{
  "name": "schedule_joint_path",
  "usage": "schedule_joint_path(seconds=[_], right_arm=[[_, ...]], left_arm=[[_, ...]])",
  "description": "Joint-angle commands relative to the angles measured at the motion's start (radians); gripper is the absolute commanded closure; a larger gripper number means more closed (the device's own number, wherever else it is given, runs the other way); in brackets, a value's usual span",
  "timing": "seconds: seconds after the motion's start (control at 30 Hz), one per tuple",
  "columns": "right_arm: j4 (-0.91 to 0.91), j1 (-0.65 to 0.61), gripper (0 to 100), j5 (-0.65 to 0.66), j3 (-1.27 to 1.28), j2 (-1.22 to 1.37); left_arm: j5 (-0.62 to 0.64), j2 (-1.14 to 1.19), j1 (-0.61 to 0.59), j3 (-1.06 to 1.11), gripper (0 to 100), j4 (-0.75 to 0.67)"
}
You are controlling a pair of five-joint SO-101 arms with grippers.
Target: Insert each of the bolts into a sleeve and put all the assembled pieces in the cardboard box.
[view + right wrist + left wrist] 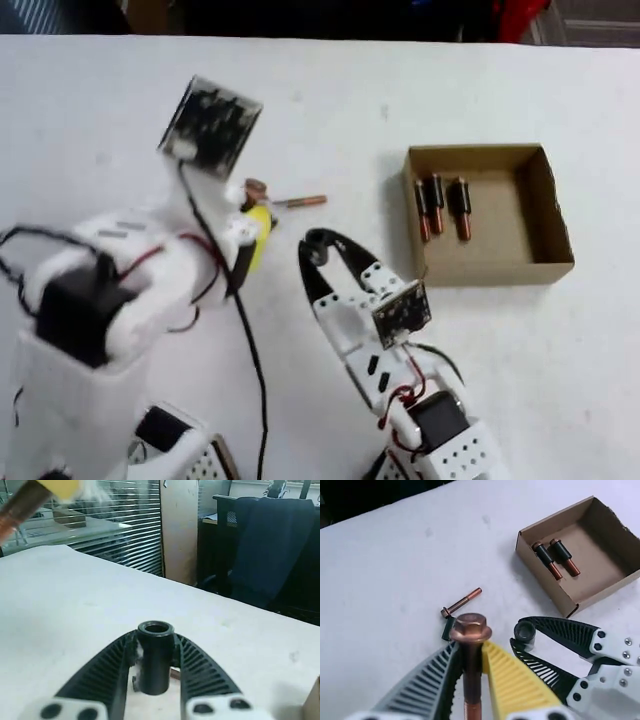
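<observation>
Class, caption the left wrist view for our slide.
Left tool grips a bolt beside the sleeve in the right tool; a loose bolt and the cardboard box lie beyond.

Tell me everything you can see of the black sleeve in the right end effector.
The sleeve is a short black tube, matte like plastic, with a round open bore at its visible end. It is empty, no bolt inside. The right end effector clamps it between the tips of its two black ribbed fingers, bore facing the wrist camera. The copper bolt in the left end effector is close by but not touching.
</observation>
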Motion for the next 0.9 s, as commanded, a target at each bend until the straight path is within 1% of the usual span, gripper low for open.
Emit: schedule_joint_path(seconds=[0.0, 0.1, 0.3, 0.7, 0.87], right_arm=[[-0.031, -0.041, 98.1, -0.005, 0.008, -0.01], [-0.048, -0.067, 98.1, -0.005, 0.008, -0.01], [-0.065, -0.065, 98.1, -0.006, 0.008, -0.01], [-0.073, -0.067, 98.1, -0.006, 0.008, -0.01], [-0.071, -0.067, 98.1, -0.006, 0.008, -0.01]], left_arm=[[-0.002, -0.143, -0.001, 0.115, 98, -0.115], [-0.002, -0.237, -0.001, 0.221, 98, -0.199], [-0.003, -0.444, -0.001, 0.379, 98, -0.379], [-0.002, -0.776, 0.001, 0.852, 98, -0.878], [0.0, -0.845, 0.001, 1.01, 98, -1.04]])
